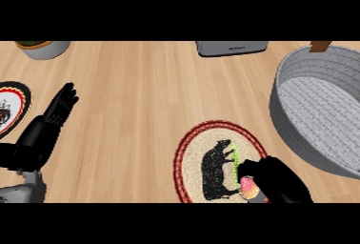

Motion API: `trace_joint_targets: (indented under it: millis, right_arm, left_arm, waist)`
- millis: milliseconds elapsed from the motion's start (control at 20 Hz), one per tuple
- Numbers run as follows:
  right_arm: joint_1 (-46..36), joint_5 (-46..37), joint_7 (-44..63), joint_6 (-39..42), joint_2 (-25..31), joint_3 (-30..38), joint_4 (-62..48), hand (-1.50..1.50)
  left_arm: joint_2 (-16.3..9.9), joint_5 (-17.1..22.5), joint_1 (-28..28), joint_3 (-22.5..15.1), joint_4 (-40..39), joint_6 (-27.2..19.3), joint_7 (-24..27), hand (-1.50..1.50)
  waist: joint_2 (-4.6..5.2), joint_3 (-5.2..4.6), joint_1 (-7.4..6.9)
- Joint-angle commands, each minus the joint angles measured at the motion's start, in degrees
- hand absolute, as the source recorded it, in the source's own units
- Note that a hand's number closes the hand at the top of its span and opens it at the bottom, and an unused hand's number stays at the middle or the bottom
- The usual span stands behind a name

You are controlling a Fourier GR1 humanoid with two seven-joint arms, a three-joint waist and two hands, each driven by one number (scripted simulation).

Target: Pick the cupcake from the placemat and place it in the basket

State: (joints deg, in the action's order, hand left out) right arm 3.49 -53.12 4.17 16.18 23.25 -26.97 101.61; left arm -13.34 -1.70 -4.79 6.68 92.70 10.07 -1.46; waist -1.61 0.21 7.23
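A round placemat (211, 159) with a red rim and a black animal figure lies at the lower middle of the counter. On its right edge sits the cupcake (248, 187), pink with a pale grey wrapper, mostly covered by my right hand (277, 178), whose fingers curl round it. The grey woven basket (309, 100) stands at the right, just above and beside that hand. My left hand (49, 124) rests open at the left edge, fingers pointing up.
A potted plant (44, 47) stands at the top left. A grey appliance (232, 47) sits at the top centre. A second patterned mat (10, 107) shows at the left edge. A brown handle (321, 45) rises behind the basket.
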Motion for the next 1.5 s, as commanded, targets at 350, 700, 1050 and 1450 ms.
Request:
trace_joint_targets:
  millis: [350,700,1050,1450]
  right_arm:
    - [28.43,25.45,-14.2,-11.19,-0.83,10.98,31.18,1.5]
    - [44.99,39.38,-14.81,-9.13,2.3,24.91,47.42,1.5]
    - [49.6,48.32,-17.87,-9.46,1.96,43.18,46.78,1.5]
    - [35.29,62.81,1.97,-11.33,6.33,57.53,45.05,1.5]
  left_arm:
    - [0.12,0.98,1.68,0.12,2.51,0.57,-0.61,0.0]
    - [0.98,-0.28,0.74,-1.64,3.18,0.28,-0.58,0.0]
    - [2.82,-2.3,-2.41,-3.99,0.36,-0.6,-0.69,0.0]
    - [1.13,0.44,-0.37,-4.05,3.77,3.8,-1.41,0.0]
  waist:
    - [0.14,-0.07,-0.54]
    - [0.68,-0.2,-1.73]
    - [1.25,-0.27,-4.02]
    - [1.67,-0.3,-7.52]
